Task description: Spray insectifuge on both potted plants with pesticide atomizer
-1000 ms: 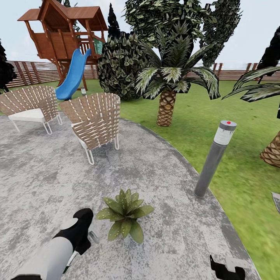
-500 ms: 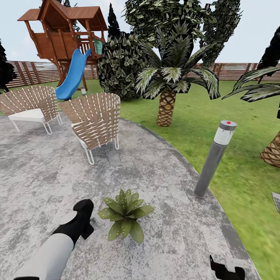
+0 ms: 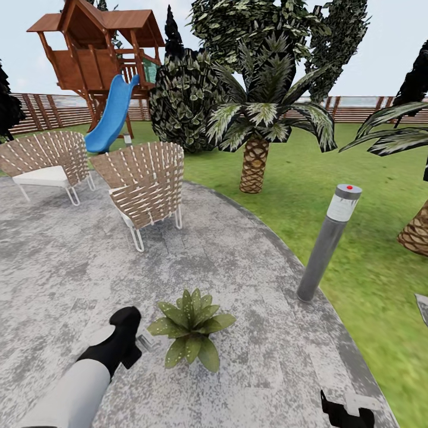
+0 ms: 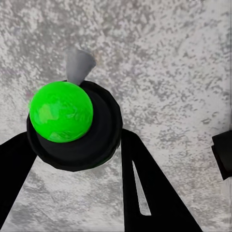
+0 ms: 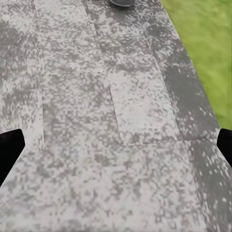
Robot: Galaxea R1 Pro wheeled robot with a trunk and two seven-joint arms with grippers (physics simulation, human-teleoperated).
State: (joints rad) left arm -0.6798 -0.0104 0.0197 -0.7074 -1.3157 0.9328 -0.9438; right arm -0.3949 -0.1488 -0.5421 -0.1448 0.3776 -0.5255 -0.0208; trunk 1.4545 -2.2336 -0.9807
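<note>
One potted plant (image 3: 190, 333), two wicker chairs (image 3: 145, 181), one bollard lamp (image 3: 330, 241), one play tower (image 3: 95, 53).

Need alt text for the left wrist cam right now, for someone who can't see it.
The left gripper is closed around a dark round-bodied object topped with a bright green ball and a small grey nozzle, probably the pesticide atomizer seen end-on. Behind it lies mottled grey stone patio.

My black left gripper (image 4: 77, 159) around a black bottle with a bright green top (image 4: 61, 111), mottled grey patio (image 3: 249, 333), speckled green potted plant (image 3: 190, 333), grey bollard lamp (image 3: 326, 244) red-dotted, blue slide (image 3: 112, 116), green lawn (image 3: 368, 261).
</note>
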